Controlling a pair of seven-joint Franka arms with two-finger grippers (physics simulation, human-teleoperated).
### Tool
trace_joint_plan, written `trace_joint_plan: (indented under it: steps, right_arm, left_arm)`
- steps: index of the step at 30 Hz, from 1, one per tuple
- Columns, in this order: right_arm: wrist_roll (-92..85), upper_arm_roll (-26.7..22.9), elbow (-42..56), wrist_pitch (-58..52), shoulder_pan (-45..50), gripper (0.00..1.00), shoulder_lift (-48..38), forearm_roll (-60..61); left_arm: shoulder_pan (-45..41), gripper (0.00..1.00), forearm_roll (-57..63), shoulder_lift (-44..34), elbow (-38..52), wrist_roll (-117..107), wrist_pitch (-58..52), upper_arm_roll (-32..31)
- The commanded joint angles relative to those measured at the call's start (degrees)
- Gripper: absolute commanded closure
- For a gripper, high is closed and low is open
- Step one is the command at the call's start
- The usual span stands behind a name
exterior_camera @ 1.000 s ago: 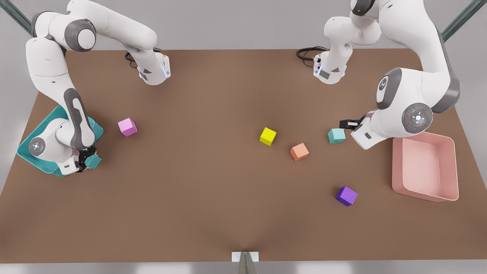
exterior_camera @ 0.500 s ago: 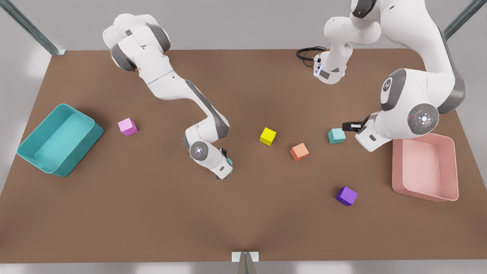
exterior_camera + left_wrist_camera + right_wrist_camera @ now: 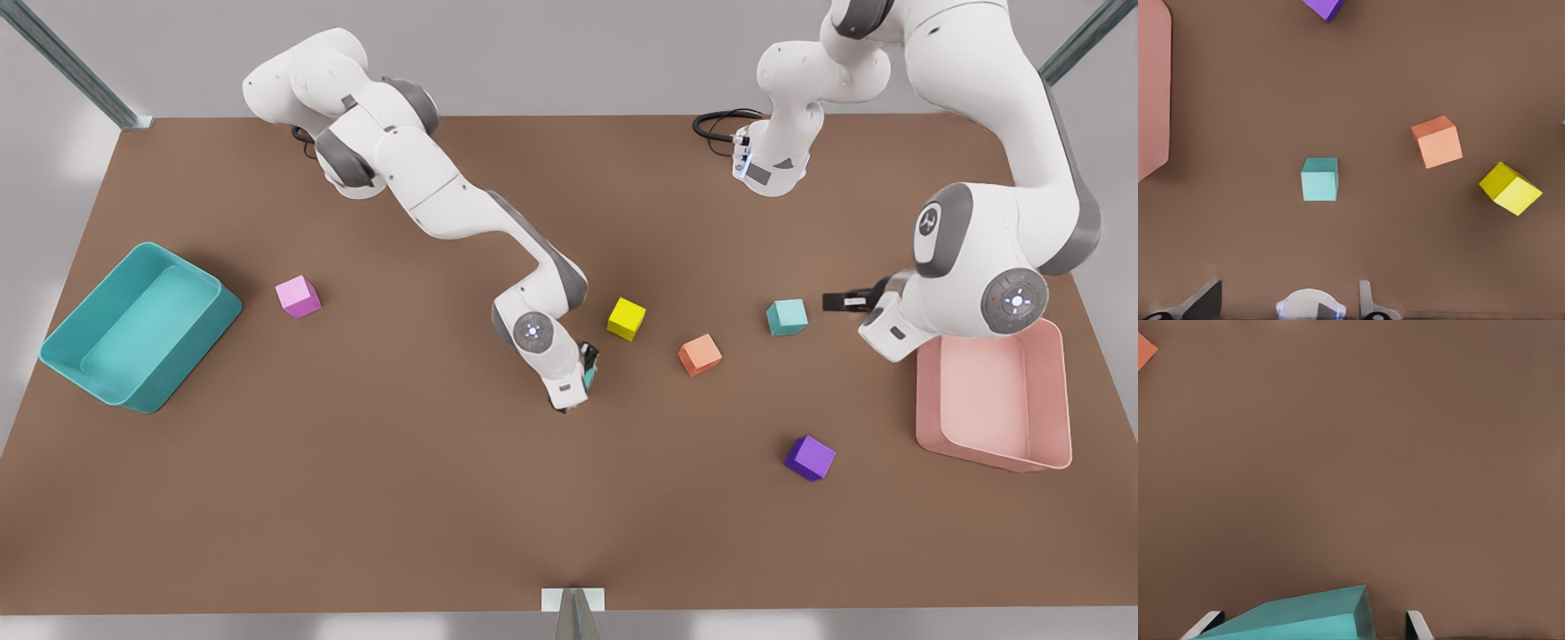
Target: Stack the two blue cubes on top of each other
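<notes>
No lettering, number or brand name can be read anywhere.
The only sign is a small dark emblem point(image 3: 928, 219) on a white joint cap up the arm from the left gripper point(image 3: 836, 300), too small to make out as letters. The round cap point(image 3: 1014, 300) nearer that gripper carries only a ring of small marks. The held blue cube point(image 3: 1298, 617), clamped in the right gripper point(image 3: 1311, 623), has plain faces. So does the free blue cube point(image 3: 1319, 179) ahead of the left gripper.

One small matte teal cube point(image 3: 787, 316) sits flat on the tabletop point(image 3: 373, 498) — free, upright. The other teal cube point(image 3: 1298, 621) is clamped in the right tool point(image 3: 1313, 628) — tilted, above the tabletop.
</notes>
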Motion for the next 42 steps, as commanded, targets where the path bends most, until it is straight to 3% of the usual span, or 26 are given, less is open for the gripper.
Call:
trace_joint_plan:
  steps: [1, 4, 7, 10, 12, 13, 15, 21, 35, 37, 38, 39, 42]
  right_arm:
    - [28.3, 0.0, 0.0, 0.6, -0.1, 0.00, -0.5, 0.2]
    - [28.2, 0.1, -0.8, -1.6, -1.8, 0.00, -3.8, 0.3]
    - [27.9, 0.0, -3.1, -16.2, -6.8, 0.00, -13.1, 0.0]
    - [21.5, 0.2, -2.9, -38.8, -22.1, 0.00, -21.2, 0.0]
    - [8.4, -1.1, -1.5, -44.8, -31.4, 0.00, -25.7, -13.2]
    - [12.9, -1.2, -1.4, -49.9, -30.8, 0.00, -31.0, -20.8]
    - [39.8, -0.6, -2.0, -58.9, -29.9, 0.00, -36.6, -20.6]
    - [39.6, -0.7, -1.6, -59.0, -30.2, 0.00, -37.1, -19.6]
    - [34.8, -1.0, -2.0, -58.9, -30.5, 0.00, -37.4, -19.4]
    - [34.8, -1.0, -2.0, -58.9, -30.4, 0.00, -37.4, -19.5]
    - [34.8, -1.0, -2.0, -58.9, -30.4, 0.00, -37.4, -19.5]
    - [34.8, -1.0, -2.0, -58.9, -30.4, 0.00, -37.4, -19.5]
    - [34.7, -1.0, -1.9, -58.9, -30.5, 0.00, -37.4, -19.4]
  left_arm:
    - [-0.1, 0.00, 0.1, -0.8, -2.1, -0.6, 6.1, 0.1]
    - [-1.5, 0.00, 0.0, -1.3, -7.1, -2.0, 12.8, 0.1]
    - [-1.4, 0.00, -0.1, -3.5, -22.3, -1.9, 28.2, 1.3]
    - [-1.3, 0.00, -0.1, -3.5, -30.5, -2.0, 36.9, 1.4]
    - [-1.2, 0.00, -0.3, -3.5, -34.9, -2.3, 40.9, 2.7]
    - [-1.3, 0.00, -0.4, -3.4, -37.4, -2.1, 45.1, 2.7]
    - [-1.3, 0.00, -0.5, -3.1, -40.8, -1.9, 50.4, 2.7]
    - [-1.6, 0.00, -3.2, -1.6, -46.3, -1.7, 57.5, 2.7]
    - [-1.6, 0.00, -3.2, 3.7, -48.8, -1.6, 58.5, 2.7]
    - [-1.6, 0.14, -3.2, 4.9, -48.7, -1.7, 60.7, 2.7]
    - [-1.6, 0.29, -3.2, 4.9, -48.7, -1.6, 60.8, 2.7]
    - [-1.6, 0.38, -3.2, 4.9, -48.6, -1.6, 60.8, 2.7]
    - [-1.9, 0.39, -3.2, 4.5, -48.1, -1.7, 60.6, 2.7]
